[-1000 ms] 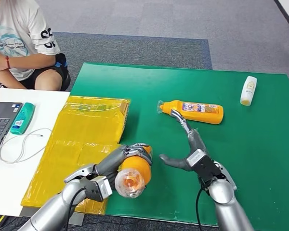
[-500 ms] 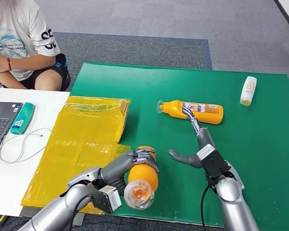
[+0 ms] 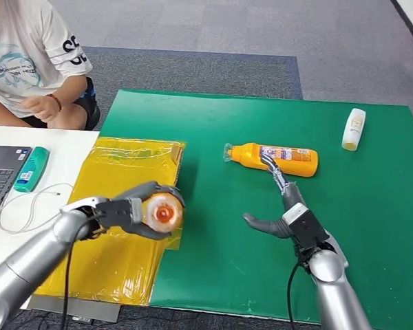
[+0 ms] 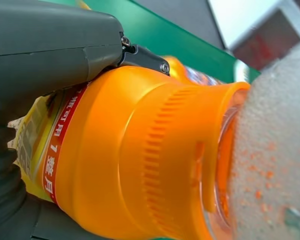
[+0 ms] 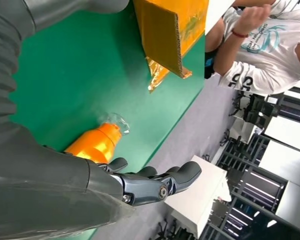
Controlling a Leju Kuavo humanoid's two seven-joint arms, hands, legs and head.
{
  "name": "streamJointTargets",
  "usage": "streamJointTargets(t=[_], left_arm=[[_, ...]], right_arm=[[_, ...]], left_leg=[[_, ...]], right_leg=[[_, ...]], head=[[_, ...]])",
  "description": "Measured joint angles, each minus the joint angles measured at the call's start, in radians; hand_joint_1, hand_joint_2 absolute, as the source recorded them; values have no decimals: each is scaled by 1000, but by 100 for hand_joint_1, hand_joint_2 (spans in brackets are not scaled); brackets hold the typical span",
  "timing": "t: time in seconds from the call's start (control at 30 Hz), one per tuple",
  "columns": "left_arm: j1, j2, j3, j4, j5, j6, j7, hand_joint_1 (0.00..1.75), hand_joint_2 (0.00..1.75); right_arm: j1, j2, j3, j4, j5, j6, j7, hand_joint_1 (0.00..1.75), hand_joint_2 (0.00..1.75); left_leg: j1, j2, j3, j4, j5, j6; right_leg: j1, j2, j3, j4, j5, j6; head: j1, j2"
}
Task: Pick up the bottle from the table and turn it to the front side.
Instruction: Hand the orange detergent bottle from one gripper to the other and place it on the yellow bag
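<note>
- The left robot hand (image 3: 137,210) is wrapping its fingers around an orange bottle (image 3: 162,212), holding it above the yellow cardboard sheet (image 3: 118,206) at the left of the green table (image 3: 298,227), cap end facing the camera.
- In the left wrist view the bottle (image 4: 141,160) is sitting between the grey fingers and thumb, its label partly showing.
- The right robot hand (image 3: 277,206) is hovering with fingers spread and empty, fingertips reaching toward a second orange bottle (image 3: 277,159) lying on its side farther out.
- A small white bottle (image 3: 353,129) is lying at the far right.
</note>
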Motion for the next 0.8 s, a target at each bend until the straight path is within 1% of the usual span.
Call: streamJointTargets(t=[0.1, 0.2, 0.3, 0.43, 0.5, 0.6, 0.7, 0.8], left_arm=[[-61, 49, 27, 22, 41, -18, 24, 175, 175], [-104, 84, 44, 32, 66, -22, 45, 175, 175], [-135, 107, 47, 37, 57, -20, 73, 175, 175], [-187, 128, 32, 50, 32, -31, 111, 175, 175], [-217, 135, 18, 62, 56, -70, 116, 175, 175], [-265, 147, -19, 87, 163, -167, 113, 175, 175], [-312, 159, -81, 133, 253, -240, 126, 175, 175], [-340, 162, -143, 200, 310, -283, 131, 175, 175]], right_arm=[[-1, 0, 1, 18, -5, 0, -1, 0, 175], [-3, 0, 3, 33, -6, -2, -1, 0, 175], [-3, 2, 4, 43, -6, -5, -1, 0, 175], [-7, 4, 4, 52, -6, -8, -2, 0, 175], [-14, 7, 6, 56, -6, -8, -2, 0, 175], [-40, 13, 18, 71, -7, -2, -3, 0, 175], [-72, 23, 41, 97, -12, 2, -4, 0, 175], [-100, 34, 62, 121, -17, 2, -4, 0, 175]], left_leg=[[0, 0, 0, 0, 0, 0], [0, 0, -1, 0, 0, 0], [0, 0, -1, 0, 0, 0], [0, 0, -2, 0, 0, 0], [0, 0, -2, 0, 0, 0], [0, 0, -2, 0, 0, 0], [0, 0, -2, 0, 0, 0], [0, 0, -2, 0, 0, -1]], right_leg=[[0, 0, 0, 0, 0, 0], [0, 0, 0, 0, 0, 0], [0, 0, 0, 0, 0, 0], [0, 0, -1, 0, 0, 0], [0, 0, -1, 0, 0, 0], [0, 0, -1, 0, 0, 0], [0, 0, -1, 0, 0, -1], [0, 0, -2, 0, 0, -1]], head=[[0, 0], [0, 0], [0, 0], [0, 0], [0, 0], [0, 0], [0, 0], [0, 0]])
